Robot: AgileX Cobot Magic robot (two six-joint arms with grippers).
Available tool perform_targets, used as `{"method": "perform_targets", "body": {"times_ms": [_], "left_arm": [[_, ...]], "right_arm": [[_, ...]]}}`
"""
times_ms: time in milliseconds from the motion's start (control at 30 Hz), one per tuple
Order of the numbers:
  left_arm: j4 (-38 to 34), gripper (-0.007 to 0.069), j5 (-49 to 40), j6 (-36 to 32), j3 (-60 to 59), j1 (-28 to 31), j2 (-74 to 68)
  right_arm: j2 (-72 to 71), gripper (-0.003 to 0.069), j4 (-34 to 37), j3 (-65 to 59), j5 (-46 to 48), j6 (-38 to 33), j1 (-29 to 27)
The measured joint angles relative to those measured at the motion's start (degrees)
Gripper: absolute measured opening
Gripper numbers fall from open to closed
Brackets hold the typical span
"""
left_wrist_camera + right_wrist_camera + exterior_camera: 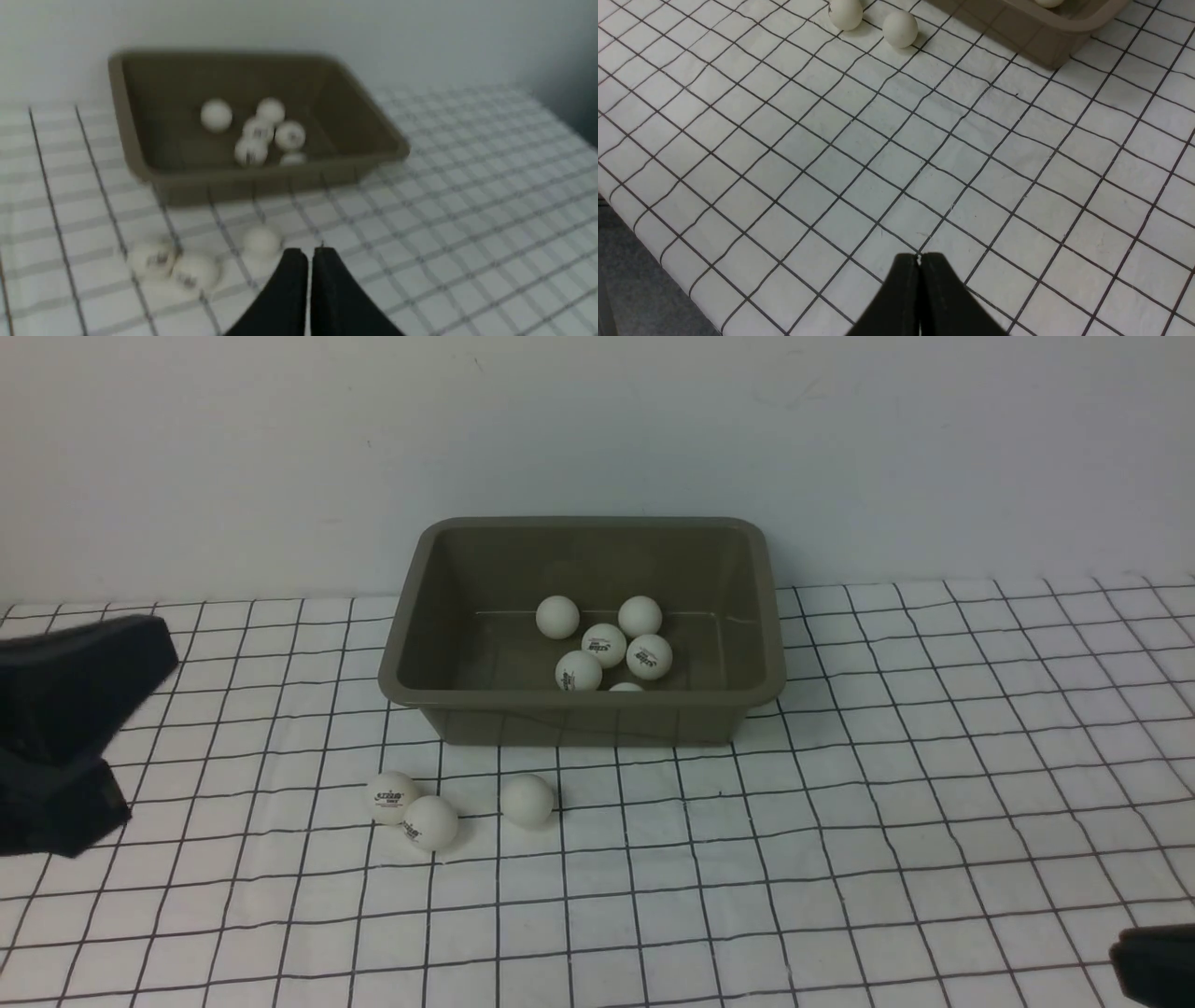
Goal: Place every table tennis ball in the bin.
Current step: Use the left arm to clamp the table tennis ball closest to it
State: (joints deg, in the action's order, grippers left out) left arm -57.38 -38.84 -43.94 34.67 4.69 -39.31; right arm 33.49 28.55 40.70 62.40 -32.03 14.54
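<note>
The olive-grey bin (579, 698) stands at the back middle of the table and holds several white table tennis balls (604, 645). Three more balls lie on the cloth in front of the bin's left half: a pair touching each other (392, 797) (430, 822) and a single one (527, 800). My left gripper (310, 254) is shut and empty, high above the cloth, to the left of the balls; the bin (261, 175) lies beyond. My right gripper (919, 258) is shut and empty over bare cloth, far from the balls (900, 29).
A white cloth with a black grid (840, 821) covers the table; its edge shows in the right wrist view (649, 242). The left arm's dark body (75, 709) is at the left edge, the right arm (1153, 961) at the bottom right corner. A plain wall stands behind the bin.
</note>
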Motion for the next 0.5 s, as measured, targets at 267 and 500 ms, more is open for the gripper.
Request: {"method": "perform_targets", "body": {"times_ms": [267,500], "left_arm": [[42.7,-0.0004,-7.5,31.3,1.4,-0.1,-15.6],[63.3,-0.0004,-9.6,60.9,14.0,-1.8,-27.0]], "right_arm": [[0.0,-0.0017,0.4,0.0,0.0,-0.2,0.0],[0.0,-0.0017,4.3,0.0,0.4,-0.2,0.0]]}}
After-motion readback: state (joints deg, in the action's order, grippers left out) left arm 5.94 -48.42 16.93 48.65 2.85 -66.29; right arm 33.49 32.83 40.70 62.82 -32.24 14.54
